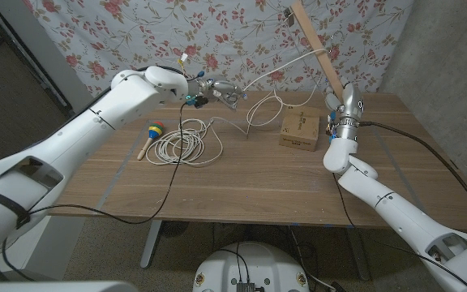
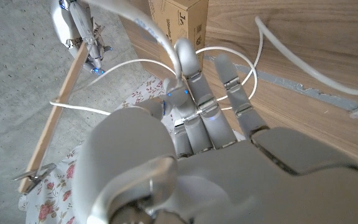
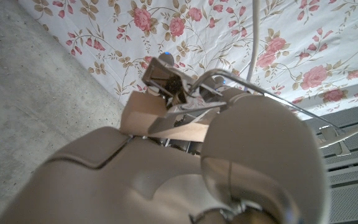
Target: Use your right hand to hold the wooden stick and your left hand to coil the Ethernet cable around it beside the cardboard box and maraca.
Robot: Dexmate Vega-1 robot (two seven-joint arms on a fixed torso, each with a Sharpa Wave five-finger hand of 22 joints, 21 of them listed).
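The right hand (image 1: pixel 345 104) grips the wooden stick (image 1: pixel 317 46), which tilts up against the floral cloth backdrop (image 1: pixel 136 28). The left hand (image 1: pixel 220 91) pinches the white Ethernet cable (image 1: pixel 186 144). Most of the cable lies coiled on the wooden table (image 1: pixel 250 178) below that hand, beside the maraca (image 1: pixel 151 135), and the cardboard box (image 1: pixel 300 128) sits just beside the right hand.

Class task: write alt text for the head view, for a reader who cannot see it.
The right robot hand holds a wooden stick up, tilted, while the left robot hand holds a white cable above a wooden table. A cable coil, maraca and cardboard box lie below.
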